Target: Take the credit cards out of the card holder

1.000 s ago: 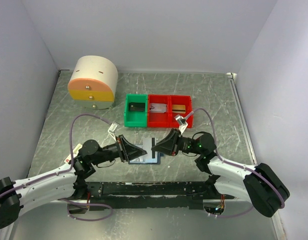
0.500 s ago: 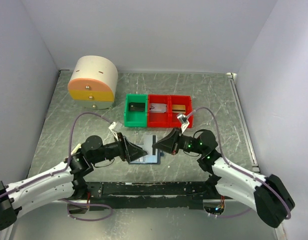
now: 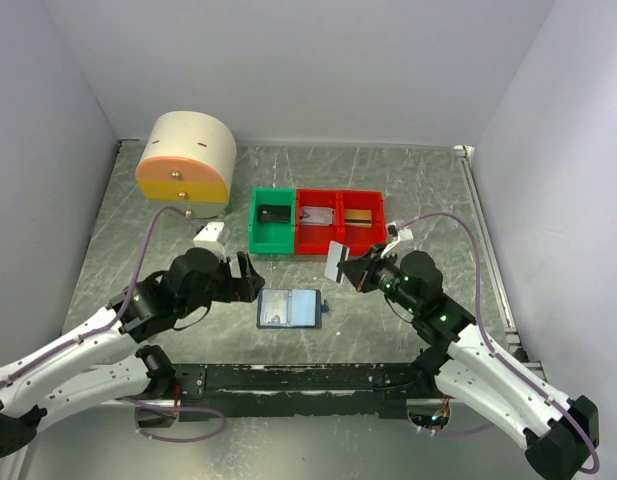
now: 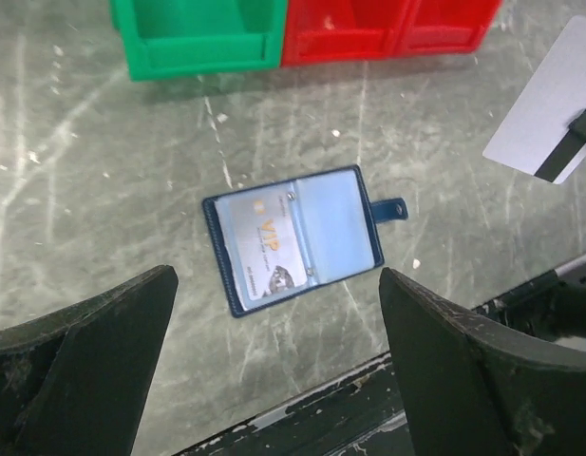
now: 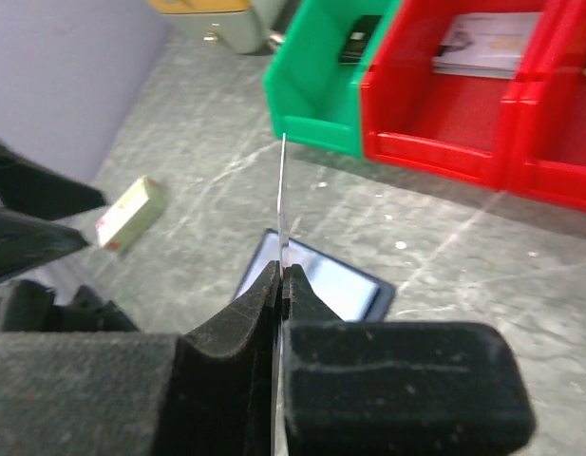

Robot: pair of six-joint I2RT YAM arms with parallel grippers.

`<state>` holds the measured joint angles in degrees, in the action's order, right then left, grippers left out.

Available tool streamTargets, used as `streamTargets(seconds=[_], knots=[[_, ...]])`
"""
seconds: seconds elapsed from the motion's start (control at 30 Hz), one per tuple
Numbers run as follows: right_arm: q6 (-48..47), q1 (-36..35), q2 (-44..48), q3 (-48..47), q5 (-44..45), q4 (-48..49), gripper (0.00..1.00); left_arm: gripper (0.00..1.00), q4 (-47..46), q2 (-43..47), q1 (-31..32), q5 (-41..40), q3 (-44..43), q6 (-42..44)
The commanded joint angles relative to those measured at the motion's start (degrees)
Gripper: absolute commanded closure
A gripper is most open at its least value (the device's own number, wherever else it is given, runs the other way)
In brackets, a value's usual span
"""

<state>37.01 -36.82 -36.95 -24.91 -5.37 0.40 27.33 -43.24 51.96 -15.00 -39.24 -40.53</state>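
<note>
From above, the card holder (image 3: 289, 308) is seen lying open and flat on the bench (image 3: 428, 190), between the two arms, so that its pockets can be reached. A grey card (image 3: 335, 262) is held up off the bench by the right pincer (image 3: 345, 268), which is closed tight on it. The card is kept just in front of the red bins (image 3: 340, 192). It is probably meant to go there, since other cards are seen inside them. The left pincer (image 3: 248, 278) is spread wide with nothing in it, just to the left of the holder. A green bin (image 3: 271, 245) is set beside the red ones.

From the left wrist, the holder is seen between the two wide fingers (image 4: 93, 370). A second card (image 4: 259, 252), marked with gold letters, is tucked in the left pocket, so the job is judged not done. The right pocket looks bare. The grey card is seen at the top right, well clear of the holder.

From the right wrist, the grey card is seen edge-on and upright. It is pinched by its lower edge, likely so that it can be dropped neatly into a bin. The holder is seen on the bench behind it.
</note>
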Motion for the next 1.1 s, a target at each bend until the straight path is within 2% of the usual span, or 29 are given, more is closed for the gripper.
streamTargets(seconds=[0.0, 0.1, 0.17, 0.33, 0.43, 0.53, 0.63, 0.73, 0.8, 0.93, 1.07], knots=[[-10.81, -0.21, -4.34, -6.83, 8.8, -6.58, 1.0, 0.0, 12.46, -4.29, 0.1, -7.79, -11.81, 3.6], [-18.41, -1.79, -10.85, -12.73, 14.12, -8.82, 1.0, 0.0, 17.43, -5.65, -0.42, -14.92, -15.67, 5.79], [-24.06, -4.4, -14.27, -15.25, 18.36, -8.22, 1.0, 0.0, 17.78, -5.18, -2.65, -15.36, -16.26, 7.49], [-43.14, -14.68, -22.5, -18.34, 29.95, -2.89, 1.0, 0.0, 14.13, -4.99, -15.24, -5.4, -14.12, 13.53], [-49.95, -15.4, -27.8, -19.47, 33.54, 1.47, 1.0, 0.0, 11.27, -6.37, -22.39, 1.44, -12.44, 15.68], [-54.23, -14.38, -33.04, -22.64, 31.01, 2.63, 1.0, 0.0, 9.09, -7.09, -25.69, 2.07, -9.39, 14.69], [-54.51, -10.71, -38.01, -26.71, 25.5, 1.34, 1.0, 0.02, 9.23, -5.66, -25.97, -0.39, -7.38, 12.98], [-55.27, -6.12, -41.13, -27.32, 19.44, 4.09, 1.0, 0.01, 8.32, -1.89, -25.99, -1.78, -6.53, 12.7], [-55.97, -3.82, -44.23, -28.51, 16.56, 4.32, 1.0, 0.0, 6.05, 0.01, -25.88, -0.01, -4.96, 13.66], [-59.83, -3.16, -51.23, -34.33, 17.59, 0.25, 1.0, 0.0, 6.08, 0.9, -25.95, 3.27, -6.24, 15.9], [-62.1, -2.99, -54.8, -36.41, 15.78, 2.43, 1.0, 0.0, 5.44, 2.3, -25.95, 3.41, -6.01, 16.31]])
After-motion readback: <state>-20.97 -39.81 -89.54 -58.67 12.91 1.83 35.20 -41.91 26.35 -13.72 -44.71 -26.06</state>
